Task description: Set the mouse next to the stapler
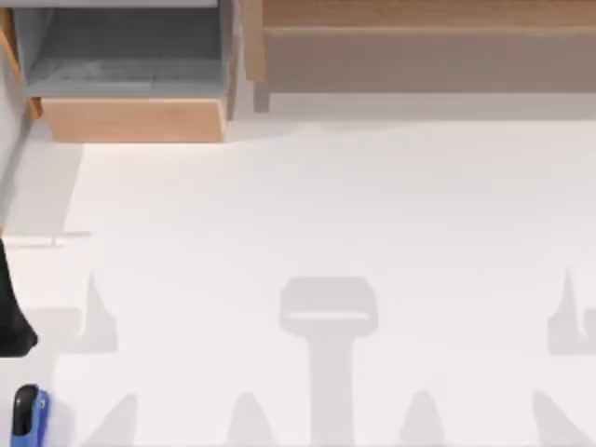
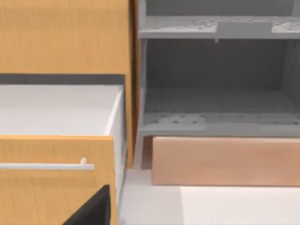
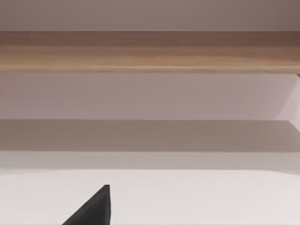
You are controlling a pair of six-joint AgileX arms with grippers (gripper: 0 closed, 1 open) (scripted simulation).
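Stapler [image 1: 29, 416] (blue, black top strip) lies at table [image 1: 326, 205] left near corner; gripper state: cannot tell.

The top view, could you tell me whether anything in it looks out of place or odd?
The stapler lies at the table's front left corner, partly cut off by the picture's edge. It looks intact; nothing looks spilled or damaged.

Left arm [image 1: 14, 307] at the table's left edge, its tool [image 2: 91, 211] barely in frame.
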